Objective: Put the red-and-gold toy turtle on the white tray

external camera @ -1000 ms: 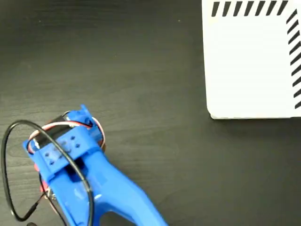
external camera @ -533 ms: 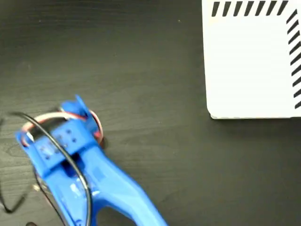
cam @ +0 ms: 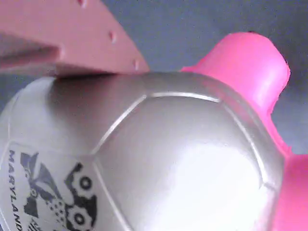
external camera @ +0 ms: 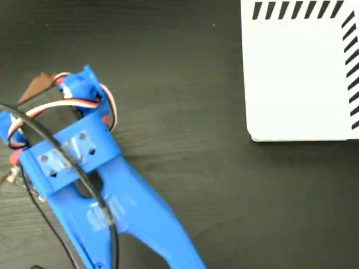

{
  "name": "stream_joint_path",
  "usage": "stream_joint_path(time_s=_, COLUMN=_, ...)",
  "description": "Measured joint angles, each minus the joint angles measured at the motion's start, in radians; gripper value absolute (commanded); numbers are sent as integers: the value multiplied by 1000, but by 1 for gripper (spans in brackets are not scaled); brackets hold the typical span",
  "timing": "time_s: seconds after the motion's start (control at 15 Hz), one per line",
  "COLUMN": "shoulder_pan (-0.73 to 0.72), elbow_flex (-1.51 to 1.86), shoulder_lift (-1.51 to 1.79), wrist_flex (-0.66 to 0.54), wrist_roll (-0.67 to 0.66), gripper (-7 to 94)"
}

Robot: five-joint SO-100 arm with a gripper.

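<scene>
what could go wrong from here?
1. The claw touches only the top edge of the turtle's smooth, domed shell; it could slip out on the way.
2. The tray sits far to the upper right in the fixed view, so any carry is long.
3. The arm hides the turtle from the fixed view, so a drop might go unseen.

turtle (cam: 159, 159) cropped in wrist view, white tray (external camera: 297, 78) cut off by edges
</scene>
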Motion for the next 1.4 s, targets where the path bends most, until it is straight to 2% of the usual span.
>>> stream_joint_path(time_s=0.27, shoulder_pan=104, elbow_flex=-130, shoulder_lift=-8, wrist_flex=-12, wrist_roll=212, gripper=0)
stream_joint_path(time_s=0.6, shoulder_pan=364, elbow_flex=-586, shoulder_lift=-305, wrist_flex=34, wrist_roll=506, gripper=0)
stream_joint_path(time_s=0.73, shoulder_pan=454, elbow_flex=-664, shoulder_lift=-333, wrist_flex=35, wrist_roll=588, gripper=0)
stream_joint_path(time_s=1.07, shoulder_pan=627, elbow_flex=-704, shoulder_lift=-354, wrist_flex=35, wrist_roll=687, gripper=0)
stream_joint_path(time_s=1.4, shoulder_pan=759, elbow_flex=-686, shoulder_lift=-367, wrist_flex=106, wrist_roll=676, gripper=0)
